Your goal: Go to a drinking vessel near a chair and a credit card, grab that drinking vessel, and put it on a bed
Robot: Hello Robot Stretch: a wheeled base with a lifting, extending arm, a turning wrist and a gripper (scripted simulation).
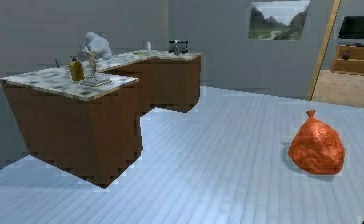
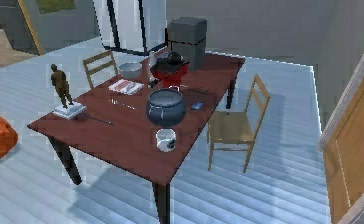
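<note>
White mug (image 2: 165, 140) — wooden table (image 2: 120, 137) edge

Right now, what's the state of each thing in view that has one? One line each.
mug: upright on the table, near its edge
dark pot: upright on the table
statuette: standing upright
near chair: upright, drawn up to the table
fridge: doors shut
orange bag: tied shut at the top
</note>
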